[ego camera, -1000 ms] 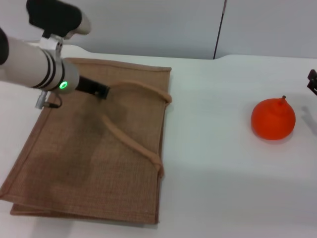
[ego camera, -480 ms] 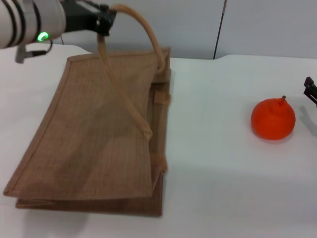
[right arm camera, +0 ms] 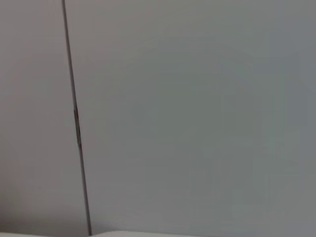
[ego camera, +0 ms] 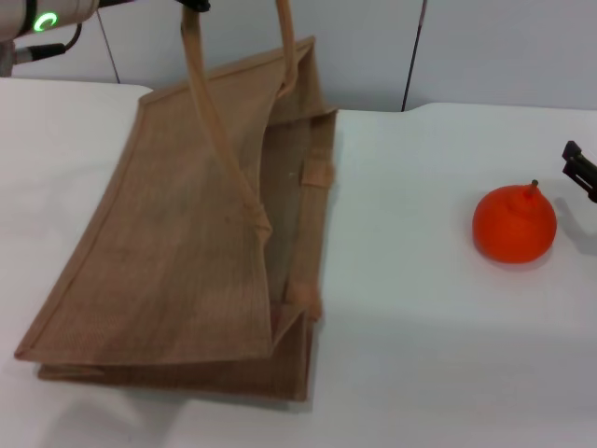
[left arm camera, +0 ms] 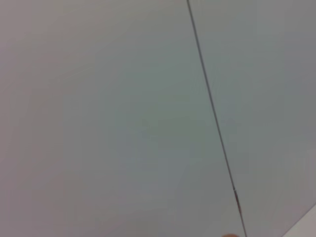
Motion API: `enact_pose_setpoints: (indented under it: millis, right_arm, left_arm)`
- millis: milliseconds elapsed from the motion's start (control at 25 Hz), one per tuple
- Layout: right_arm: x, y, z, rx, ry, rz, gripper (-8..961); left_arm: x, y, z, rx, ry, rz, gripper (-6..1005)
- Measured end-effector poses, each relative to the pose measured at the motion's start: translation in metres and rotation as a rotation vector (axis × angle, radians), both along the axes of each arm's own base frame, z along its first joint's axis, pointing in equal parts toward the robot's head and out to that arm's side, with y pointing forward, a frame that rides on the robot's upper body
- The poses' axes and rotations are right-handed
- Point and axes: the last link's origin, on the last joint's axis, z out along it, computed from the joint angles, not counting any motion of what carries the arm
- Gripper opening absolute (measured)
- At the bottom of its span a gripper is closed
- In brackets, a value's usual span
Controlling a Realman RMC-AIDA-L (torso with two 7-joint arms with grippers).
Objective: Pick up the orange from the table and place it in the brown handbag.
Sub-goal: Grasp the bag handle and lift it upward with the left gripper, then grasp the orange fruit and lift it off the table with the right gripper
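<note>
Orange (ego camera: 514, 225) is what you are after, and it is sitting on the white table (ego camera: 420, 355) at your right side, its short dark stem pointing up and slightly away from you. Nothing is touching it. Well apart from it, over on your left, the brown handbag (ego camera: 168, 261) is lying with a side edge nearest you and its upper panel being lifted off the lower one, so the mouth is gaping toward the orange's side and the inside of the bag is showing. One loop handle (ego camera: 219, 140) is stretching taut up from that raised panel to the top edge of the head view.

Farther back, your right gripper (ego camera: 580, 171) is poking in at the right edge, just beyond the orange and apart from it; only a dark tip is showing, so you cannot tell how wide its fingers are standing. Your left gripper (ego camera: 191, 5) is hanging high at the far left corner, right where the handle's top is meeting it; the handle is being held up there, though the fingers themselves are cut off by the frame edge. Both wrist views are showing only a plain grey wall (left arm camera: 123, 108) with a thin dark seam (left arm camera: 212, 113).
</note>
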Motion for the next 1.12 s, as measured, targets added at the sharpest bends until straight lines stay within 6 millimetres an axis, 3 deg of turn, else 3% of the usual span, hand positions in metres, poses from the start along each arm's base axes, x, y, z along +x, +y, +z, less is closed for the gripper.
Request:
enact_pose_setpoints:
  millis: [400,840,1120]
  right_arm:
    - [-0.009,0.005,0.016,-0.026,0.052,0.082,886]
    - [-0.034,-0.006,0.019,-0.259,0.030,0.261,887]
    - [-0.036,-0.010,0.024,-0.354,-0.011,0.258,888]
  left_arm:
    - [-0.003,-0.006,0.004,0.011,0.024,-0.003,136]
    - [-0.010,-0.005,0.006,0.019,0.042,0.013,133]
    - [-0.014,-0.003,0.005,0.022,0.059,0.030,133]
